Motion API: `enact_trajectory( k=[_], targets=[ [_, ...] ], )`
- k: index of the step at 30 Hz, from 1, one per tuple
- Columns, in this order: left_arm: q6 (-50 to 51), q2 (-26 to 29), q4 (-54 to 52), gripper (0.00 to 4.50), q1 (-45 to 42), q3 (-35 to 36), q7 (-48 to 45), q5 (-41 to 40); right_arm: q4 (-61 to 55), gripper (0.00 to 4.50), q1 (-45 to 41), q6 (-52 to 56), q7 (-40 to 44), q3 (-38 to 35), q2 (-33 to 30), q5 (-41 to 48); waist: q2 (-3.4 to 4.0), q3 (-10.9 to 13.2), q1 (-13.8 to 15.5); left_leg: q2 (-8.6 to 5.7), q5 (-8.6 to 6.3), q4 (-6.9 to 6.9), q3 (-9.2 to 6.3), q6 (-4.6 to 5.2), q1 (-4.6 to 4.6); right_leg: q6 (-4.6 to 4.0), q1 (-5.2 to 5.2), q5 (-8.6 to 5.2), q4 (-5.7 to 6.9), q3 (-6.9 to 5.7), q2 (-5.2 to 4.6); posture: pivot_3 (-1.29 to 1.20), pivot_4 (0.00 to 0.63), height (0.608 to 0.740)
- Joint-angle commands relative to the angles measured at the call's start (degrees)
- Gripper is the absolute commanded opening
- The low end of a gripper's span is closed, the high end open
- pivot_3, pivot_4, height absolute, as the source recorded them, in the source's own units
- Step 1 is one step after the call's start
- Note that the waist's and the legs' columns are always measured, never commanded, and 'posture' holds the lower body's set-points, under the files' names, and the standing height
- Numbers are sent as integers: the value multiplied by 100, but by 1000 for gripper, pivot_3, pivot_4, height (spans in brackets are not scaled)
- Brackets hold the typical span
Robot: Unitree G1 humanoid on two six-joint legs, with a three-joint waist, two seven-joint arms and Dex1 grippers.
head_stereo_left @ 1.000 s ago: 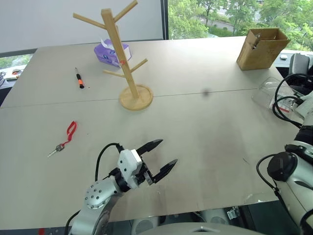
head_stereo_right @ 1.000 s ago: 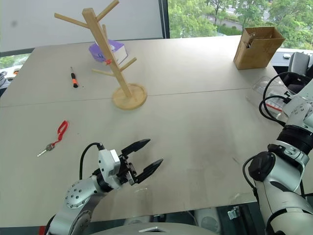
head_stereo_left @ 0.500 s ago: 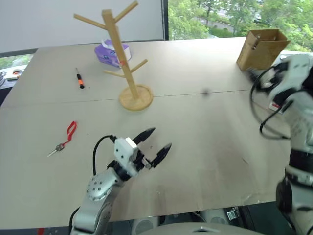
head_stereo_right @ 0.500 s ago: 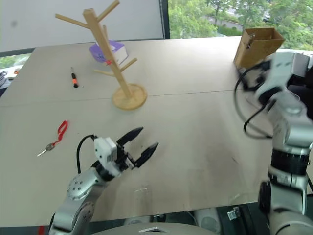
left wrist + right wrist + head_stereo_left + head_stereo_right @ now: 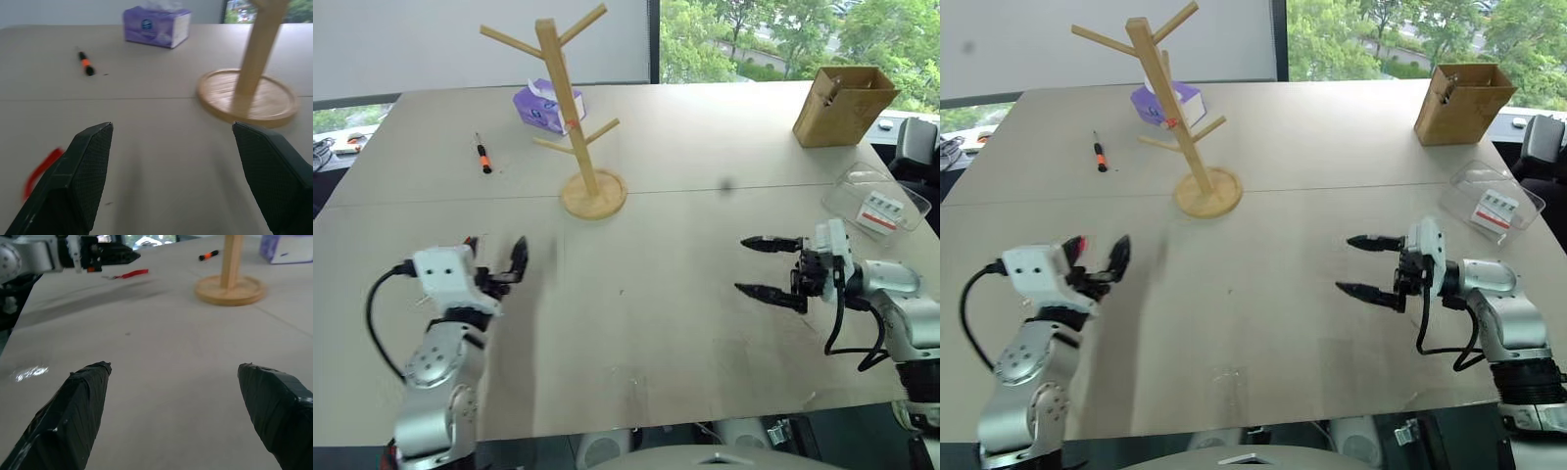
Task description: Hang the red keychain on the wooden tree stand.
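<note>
The table carries the wooden tree stand at its far side. Both grippers hover with fingers wide apart and empty — the right gripper, the left gripper. The red keychain lies flat on the table just beside the left gripper's fingers — well apart from the stand.

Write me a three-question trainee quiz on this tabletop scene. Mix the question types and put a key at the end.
1. True or false: the red keychain already hangs on the wooden tree stand.
2. Multiple choice: which item lies on the table beyond the stand? A) purple tissue box B) cardboard box C) clear plastic container
3. Fill in: both the left gripper and the right gripper have their fingers ____.

Key:
1. False; it lies flat on the table near the left gripper.
2. A
3. open
</note>
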Motion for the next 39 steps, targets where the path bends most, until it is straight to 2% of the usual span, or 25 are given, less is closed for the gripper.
enact_trajectory(
  k=[1,9,25,28,35,39],
  targets=[
    [95,206,244,4022,29,391,87,103,792,4457,-227,-958,630,147,26,-303,-2,0,12,0,0,0,0,0,-1,-1,-1,0,0,0,-1,0,150,740],
    [74,549,1128,4022,-250,624,-150,92,2235,4457,-475,-2304,867,108,508,-431,-6,-2,26,-1,2,1,5,-3,2,0,1,2,6,-1,-6,0,150,740],
    [382,1037,2441,4022,-877,236,-525,422,1797,4457,-266,-2324,264,21,625,-348,-8,-6,9,0,14,0,10,-26,8,0,1,3,17,-2,-22,0,150,740],
    [369,1033,2465,3279,-911,237,-546,416,1723,4500,-213,-2300,225,15,621,-335,-7,-7,9,-1,14,0,11,-26,9,0,1,3,18,-3,-26,0,150,740],
    [386,966,2288,34,-772,217,-580,390,1622,4500,-177,-2218,215,7,588,-296,-6,-7,-10,0,13,-3,12,-26,11,0,0,3,20,-4,-31,0,150,740],
    [403,924,2147,34,-693,222,-545,376,1542,4500,-205,-2151,203,-24,581,-238,-6,-7,-7,-1,10,-3,13,-21,11,0,0,3,20,-4,-34,0,150,740]
  ],
)
